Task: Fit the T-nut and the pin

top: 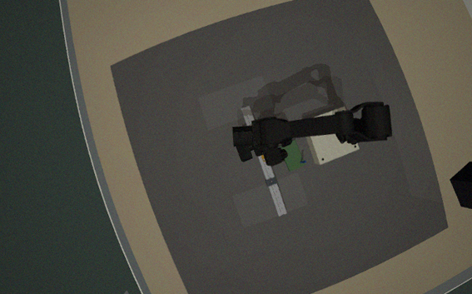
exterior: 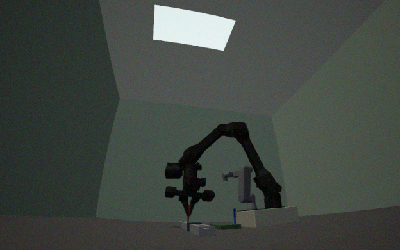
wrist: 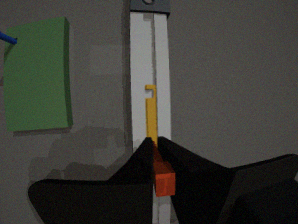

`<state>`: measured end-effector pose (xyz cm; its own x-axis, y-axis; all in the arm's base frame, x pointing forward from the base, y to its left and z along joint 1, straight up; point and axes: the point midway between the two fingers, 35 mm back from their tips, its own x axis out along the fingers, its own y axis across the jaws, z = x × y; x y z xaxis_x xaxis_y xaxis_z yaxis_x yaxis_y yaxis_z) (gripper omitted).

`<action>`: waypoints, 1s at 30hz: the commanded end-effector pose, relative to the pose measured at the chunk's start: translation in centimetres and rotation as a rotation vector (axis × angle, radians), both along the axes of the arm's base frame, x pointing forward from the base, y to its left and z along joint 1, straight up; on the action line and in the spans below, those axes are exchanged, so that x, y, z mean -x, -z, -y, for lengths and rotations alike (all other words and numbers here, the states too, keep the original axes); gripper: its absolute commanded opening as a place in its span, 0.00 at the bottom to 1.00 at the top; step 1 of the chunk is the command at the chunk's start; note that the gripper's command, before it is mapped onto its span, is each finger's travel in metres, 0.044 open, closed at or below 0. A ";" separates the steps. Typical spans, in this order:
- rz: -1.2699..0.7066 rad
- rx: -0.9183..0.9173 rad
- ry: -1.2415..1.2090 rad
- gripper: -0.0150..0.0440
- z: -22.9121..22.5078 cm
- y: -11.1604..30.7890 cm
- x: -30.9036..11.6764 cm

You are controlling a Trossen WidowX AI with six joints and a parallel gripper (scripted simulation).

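Note:
My gripper (exterior: pixel 189 214) (wrist: pixel 153 143) is shut on the orange handle (wrist: pixel 164 184), which stands up between the fingers above the rail. The brass T-nut (top: pixel 263 158) (wrist: pixel 151 117) lies lengthwise along the slot of the aluminum rail (top: pixel 278 201) (exterior: pixel 205 230) (wrist: pixel 141 60); whether it is fully under the lips I cannot tell. The dark bracket (top: pixel 270 182) (exterior: pixel 188 227) (wrist: pixel 161 6) spans the rail, a stretch of slot away from the nut. The blue pin (top: pixel 303 161) (exterior: pixel 234 216) (wrist: pixel 7 37) stands upright in the green tray (top: pixel 293 159) (exterior: pixel 225 227) (wrist: pixel 37 85).
The cream base block (top: pixel 330 150) (exterior: pixel 272 217) under my arm stands beyond the tray. The tray is beside the rail, on the left in the wrist view. The rail runs on past the bracket. My arm hides part of the rail in the top view.

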<state>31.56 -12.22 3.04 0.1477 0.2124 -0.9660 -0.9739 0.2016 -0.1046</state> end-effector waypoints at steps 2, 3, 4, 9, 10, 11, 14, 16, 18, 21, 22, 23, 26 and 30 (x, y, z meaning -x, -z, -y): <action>-0.010 0.001 0.007 0.00 0.1 0.0 -0.2; -0.012 0.001 0.007 0.00 0.1 0.0 -0.2; -0.014 0.000 0.007 0.00 0.1 0.0 -0.2; -0.023 -0.001 0.007 0.00 0.1 0.0 -0.3; -0.025 -0.002 0.007 0.00 0.1 0.0 -0.3; -0.026 -0.002 0.007 0.00 0.1 0.0 -0.3; -0.032 -0.003 0.007 0.00 0.1 0.0 -0.3; -0.035 -0.004 0.007 0.00 0.1 0.0 -0.4; -0.039 -0.004 0.007 0.00 0.2 0.0 -0.4; -0.040 -0.005 0.006 0.00 0.0 0.0 -0.4; -0.039 -0.005 0.005 0.00 -0.2 0.0 -0.4; -0.038 -0.006 0.004 0.00 -0.3 0.0 -0.4; -0.035 -0.007 0.002 0.00 -1.0 0.0 -0.5; -0.034 -0.008 0.000 0.00 -1.7 0.0 -0.6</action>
<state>32.17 -11.07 2.96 0.1120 0.2199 -0.9691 -0.9777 0.1987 -0.0679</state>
